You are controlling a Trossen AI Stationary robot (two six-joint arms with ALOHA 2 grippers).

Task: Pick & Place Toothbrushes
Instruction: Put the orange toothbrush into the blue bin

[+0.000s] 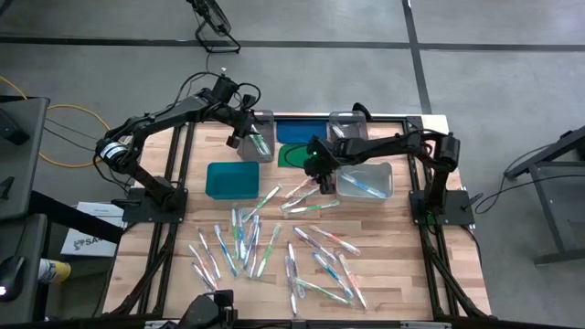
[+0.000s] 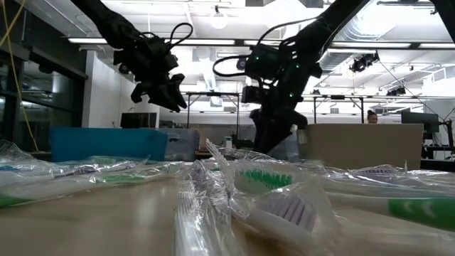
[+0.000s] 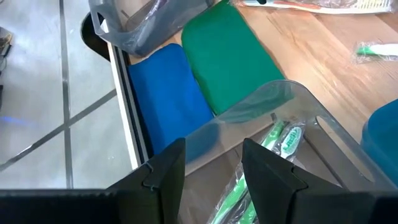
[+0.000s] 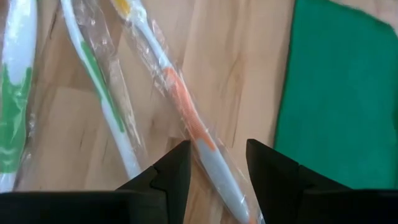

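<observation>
Several wrapped toothbrushes (image 1: 274, 256) lie scattered on the wooden table's near half. My right gripper (image 4: 216, 165) is open and points down, low over the table's middle (image 1: 321, 181). Its fingers stand on either side of an orange-handled toothbrush (image 4: 186, 112) that lies flat in its clear wrapper; whether they touch it does not show. Beside that toothbrush lie two green-and-white ones (image 4: 99, 81). My left gripper (image 3: 213, 177) is open above a clear bin (image 3: 292, 93) at the far left (image 1: 267, 119). A green toothbrush (image 3: 280, 140) lies inside that bin, below the fingers.
A teal bin (image 1: 233, 180) stands left of centre. A clear bin (image 1: 370, 169) holding toothbrushes sits right of my right gripper, and another clear bin (image 1: 347, 123) stands at the far edge. A blue lid (image 1: 300, 126) and a green lid (image 1: 294, 153) lie between the bins.
</observation>
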